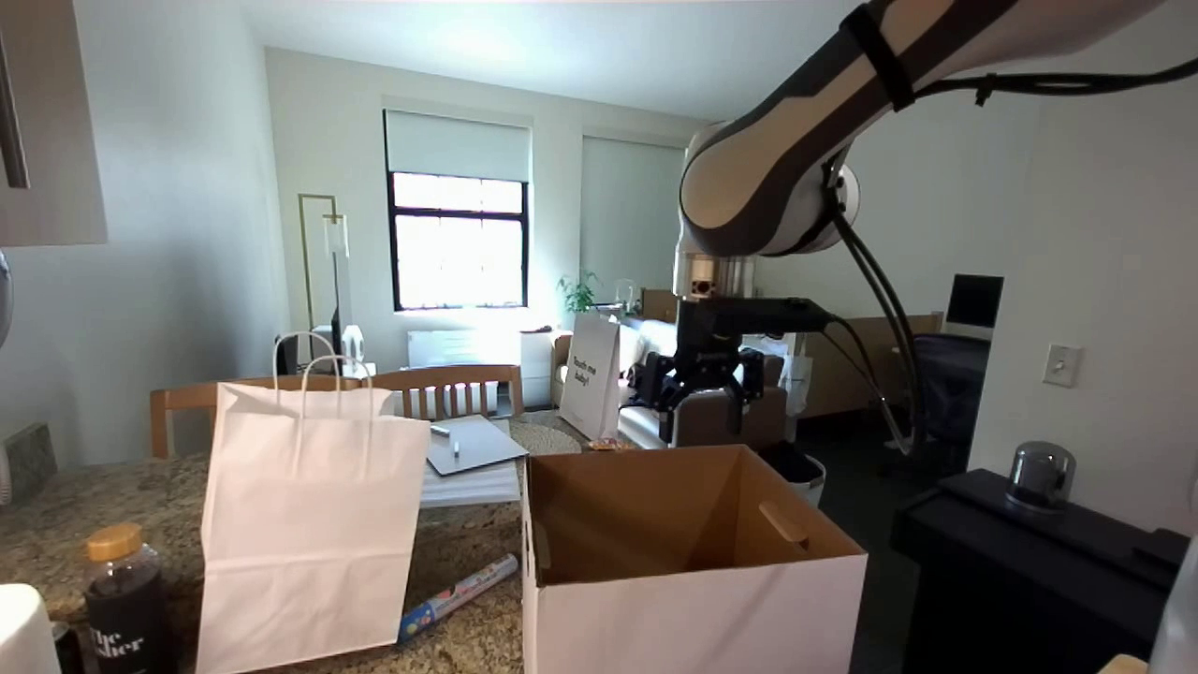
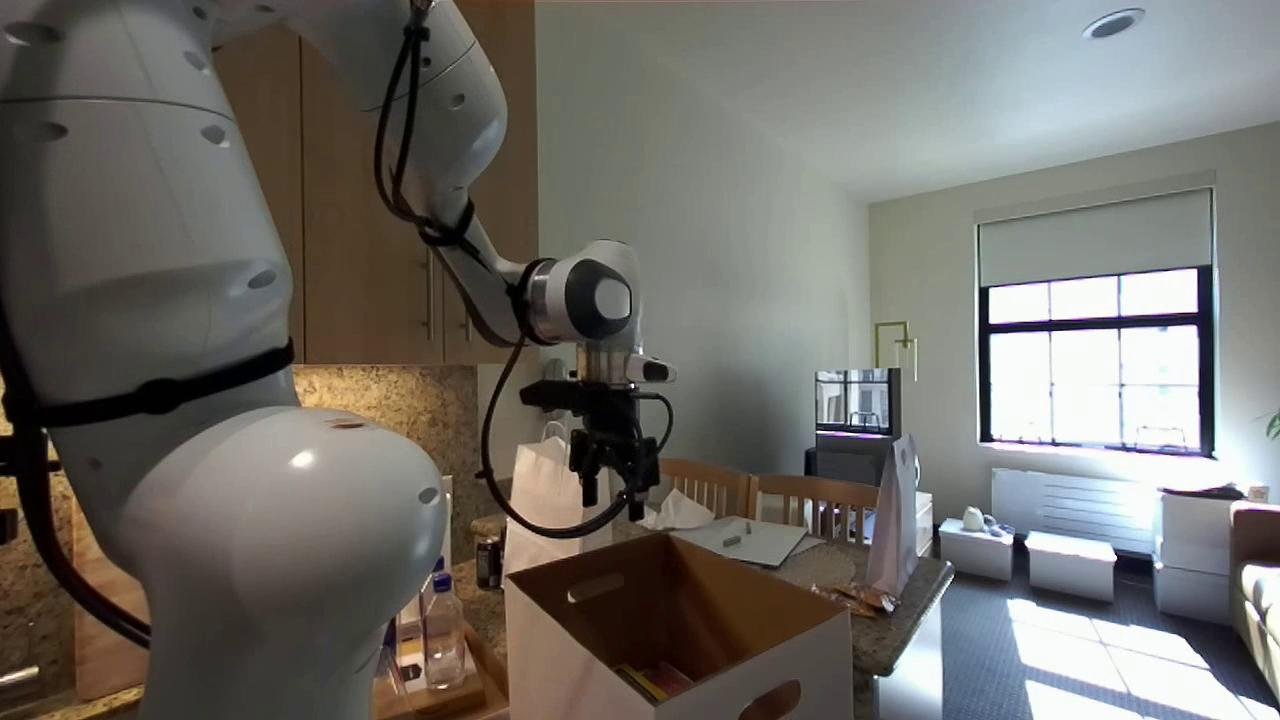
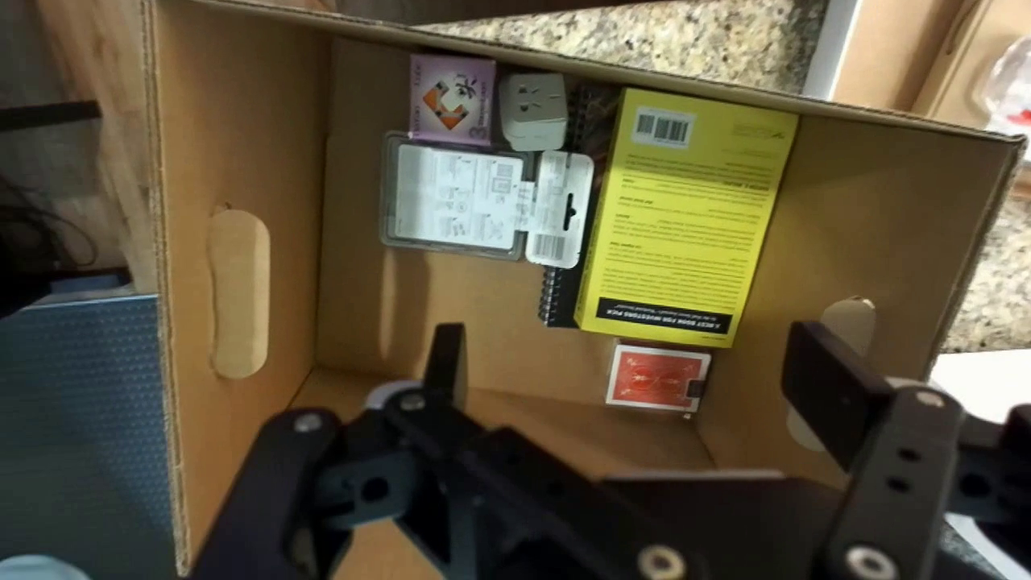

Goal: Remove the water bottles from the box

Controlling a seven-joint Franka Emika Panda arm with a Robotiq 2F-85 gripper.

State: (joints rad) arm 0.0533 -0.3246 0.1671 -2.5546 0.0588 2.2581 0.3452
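The box [image 1: 697,618] is a large carton, white outside and brown inside, open at the top on the counter; it also shows in an exterior view [image 2: 790,645] and the wrist view [image 3: 242,161]. Inside are a yellow book [image 3: 685,217], a red card deck [image 3: 658,379], a purple packet [image 3: 451,101] and other small items; no bottle is visible in it. A clear water bottle [image 2: 443,640] with a blue cap stands in a low brown tray beside the box, partly behind the arm. Clear plastic [image 3: 1013,89] shows at the wrist view's edge. My gripper [image 1: 700,423] [image 2: 613,497] [image 3: 627,354] is open and empty above the box.
A white paper bag [image 1: 314,543] stands beside the box, with a printed tube [image 1: 459,597] between them. A dark bottle with an orange cap [image 1: 126,599] is at the counter's near end. A closed laptop [image 1: 477,445] and another white bag [image 1: 591,374] lie beyond.
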